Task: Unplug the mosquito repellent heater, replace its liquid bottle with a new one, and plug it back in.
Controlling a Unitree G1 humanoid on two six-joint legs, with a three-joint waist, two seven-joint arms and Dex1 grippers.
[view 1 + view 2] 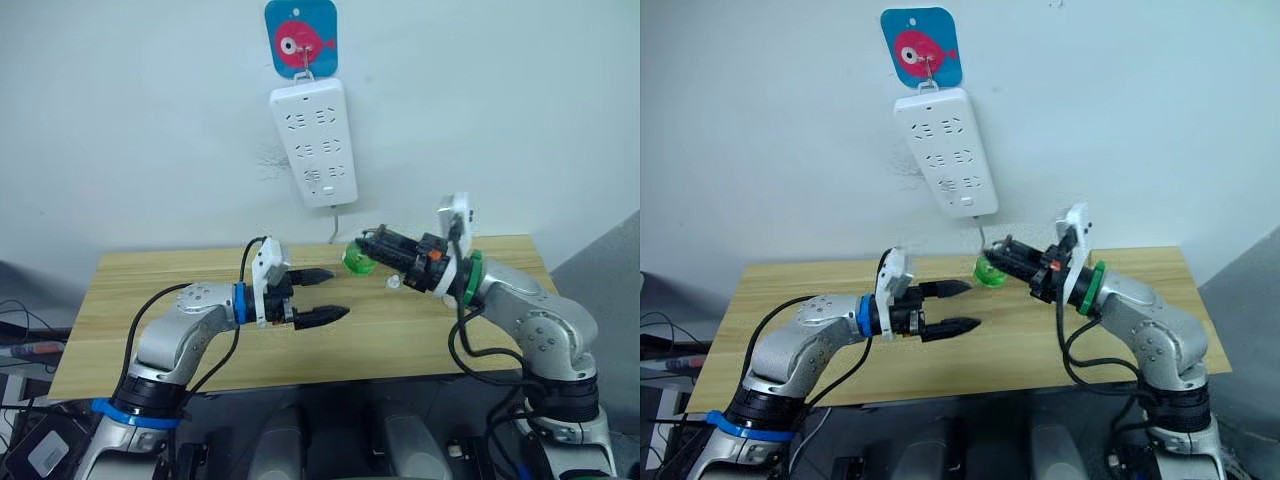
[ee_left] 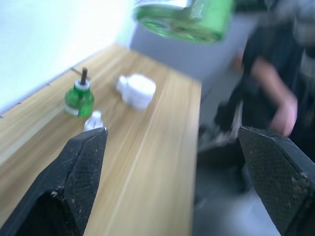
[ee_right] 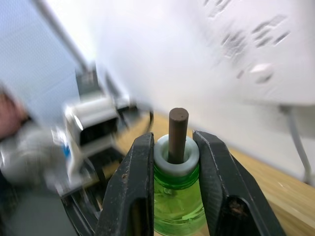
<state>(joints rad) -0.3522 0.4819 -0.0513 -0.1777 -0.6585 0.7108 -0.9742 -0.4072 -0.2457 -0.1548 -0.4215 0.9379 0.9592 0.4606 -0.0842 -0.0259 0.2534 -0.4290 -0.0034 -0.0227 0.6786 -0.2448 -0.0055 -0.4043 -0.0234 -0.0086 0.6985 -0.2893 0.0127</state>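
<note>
Fingers of my right gripper [image 3: 171,162] clamp a green liquid bottle [image 3: 178,196] by its neck, wick out, above the table [image 1: 400,340]. Left gripper [image 1: 320,296] gapes empty. Heater [image 2: 137,90] lies flat beside another green bottle [image 2: 79,99].

No lettering, brand or number can be read anywhere. The only sign is a blue hanger card [image 1: 300,37] above the white power strip [image 1: 314,142] on the wall, bearing a pink fish picture, without legible words.
</note>
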